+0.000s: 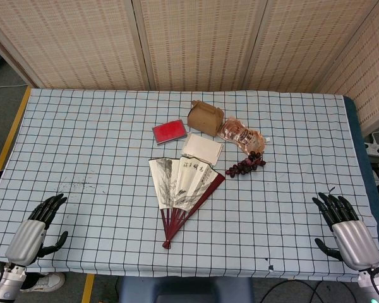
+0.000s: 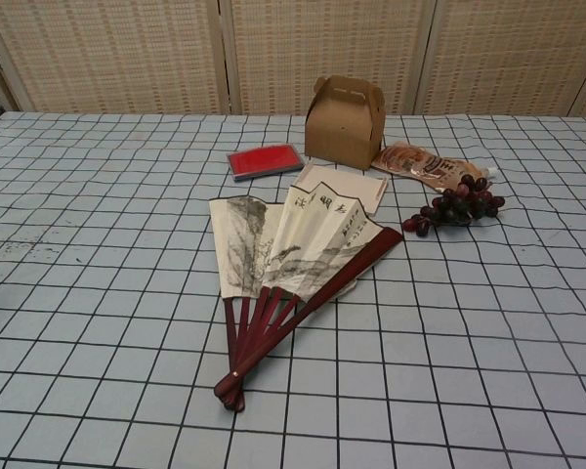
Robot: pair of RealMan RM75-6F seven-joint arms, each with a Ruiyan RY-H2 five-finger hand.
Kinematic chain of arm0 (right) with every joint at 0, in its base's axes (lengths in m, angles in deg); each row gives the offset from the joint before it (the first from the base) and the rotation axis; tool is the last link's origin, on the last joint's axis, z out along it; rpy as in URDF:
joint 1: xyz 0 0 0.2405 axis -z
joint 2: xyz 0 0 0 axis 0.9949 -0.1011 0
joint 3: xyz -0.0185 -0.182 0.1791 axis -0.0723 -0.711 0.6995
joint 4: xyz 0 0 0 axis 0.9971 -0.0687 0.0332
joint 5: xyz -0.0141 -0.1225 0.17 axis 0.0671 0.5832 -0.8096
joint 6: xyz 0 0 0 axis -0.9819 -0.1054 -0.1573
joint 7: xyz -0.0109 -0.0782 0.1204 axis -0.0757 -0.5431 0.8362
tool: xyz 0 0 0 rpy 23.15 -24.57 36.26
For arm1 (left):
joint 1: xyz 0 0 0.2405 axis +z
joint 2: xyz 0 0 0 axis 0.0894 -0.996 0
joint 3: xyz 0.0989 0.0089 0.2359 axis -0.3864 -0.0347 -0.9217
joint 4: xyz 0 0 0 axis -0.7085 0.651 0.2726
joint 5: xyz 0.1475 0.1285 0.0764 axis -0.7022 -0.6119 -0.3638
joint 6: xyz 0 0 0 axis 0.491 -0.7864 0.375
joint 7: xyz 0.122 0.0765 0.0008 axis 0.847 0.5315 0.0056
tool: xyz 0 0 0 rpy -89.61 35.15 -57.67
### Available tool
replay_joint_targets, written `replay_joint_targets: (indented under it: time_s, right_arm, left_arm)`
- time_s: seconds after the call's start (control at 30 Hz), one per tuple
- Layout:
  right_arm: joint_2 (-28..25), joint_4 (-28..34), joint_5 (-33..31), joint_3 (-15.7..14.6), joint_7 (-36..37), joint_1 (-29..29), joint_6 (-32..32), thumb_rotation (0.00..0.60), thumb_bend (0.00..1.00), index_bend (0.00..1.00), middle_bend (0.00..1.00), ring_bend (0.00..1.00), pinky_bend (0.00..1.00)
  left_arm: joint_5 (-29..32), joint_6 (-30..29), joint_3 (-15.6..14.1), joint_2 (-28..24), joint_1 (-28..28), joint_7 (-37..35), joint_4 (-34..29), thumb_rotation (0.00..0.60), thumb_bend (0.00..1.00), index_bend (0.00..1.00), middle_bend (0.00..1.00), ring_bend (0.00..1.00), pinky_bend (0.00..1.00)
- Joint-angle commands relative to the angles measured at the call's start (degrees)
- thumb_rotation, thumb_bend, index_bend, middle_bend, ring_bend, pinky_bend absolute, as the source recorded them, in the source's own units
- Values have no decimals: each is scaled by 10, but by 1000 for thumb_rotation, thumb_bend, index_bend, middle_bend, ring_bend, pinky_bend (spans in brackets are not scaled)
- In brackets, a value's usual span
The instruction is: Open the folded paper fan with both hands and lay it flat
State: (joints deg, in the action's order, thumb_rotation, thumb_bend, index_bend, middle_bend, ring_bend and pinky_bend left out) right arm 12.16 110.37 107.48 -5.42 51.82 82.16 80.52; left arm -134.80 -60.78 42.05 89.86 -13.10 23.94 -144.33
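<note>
The paper fan (image 1: 184,189) lies flat near the middle of the worktop (image 1: 82,145), partly spread, its painted leaf fanned out toward the far side and its dark red ribs gathered at the pivot toward the near edge. Just beyond the fan's leaf, touching or nearly touching it, sits a shallow cream tray (image 1: 203,148). Beyond the fan and a little to its left lies a red flat box (image 1: 169,131). Past the cream tray stands a brown cardboard carry box (image 1: 205,117), and beside that box lies a brown printed pouch with a white spout cap. A bunch of dark grapes (image 1: 245,165) rests just to the right of the fan's leaf.

The left robot hand (image 1: 39,225) rests at the near left corner, well apart from the fan, fingers extended and spread, holding nothing. The right robot hand (image 1: 343,226) sits at the near right corner, likewise well apart from the fan, fingers wide and empty.
</note>
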Motion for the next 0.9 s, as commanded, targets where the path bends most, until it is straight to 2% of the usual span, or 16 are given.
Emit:
replay_joint_targets:
  time_s: [0.03,0.23,0.33,0.4,0.53,0.63,0.77,0.9]
  right_arm:
    - [3,-2,-3,1,-3,-1,-3,600,177,0,0,0,0]
    - [28,-15,-5,3,-16,-7,-12,600,179,0,0,0,0]
    - [49,-20,0,15,-44,-29,-32,600,179,0,0,0,0]
    - [65,-20,0,30,-64,-54,-57,600,178,5,0,0,0]
    - [104,-26,-23,58,-97,-111,-131,600,178,89,0,0,0]
    - [148,-49,-43,79,-125,-156,-182,600,178,154,0,0,0]
    - [228,-118,-66,103,-133,-209,-230,600,179,274,0,0,0]
    - [294,-175,-86,116,-148,-244,-253,600,178,303,0,0,0]
  left_arm:
    - [0,0,0,2,1,4,-1,600,420,0,0,0,111]
    - [3,1,2,4,0,0,1,600,420,0,0,0,111]
    - [4,0,3,6,-1,-2,5,600,419,0,0,0,112]
    - [6,2,4,7,-2,-3,7,600,420,0,0,0,111]
    - [8,1,5,7,-2,-6,8,600,420,0,0,0,111]
    - [10,2,6,7,-2,-9,8,600,420,0,0,0,112]
    - [13,5,6,6,-3,-9,10,600,421,0,0,0,113]
    - [14,8,6,7,-4,-8,16,600,420,0,0,0,114]
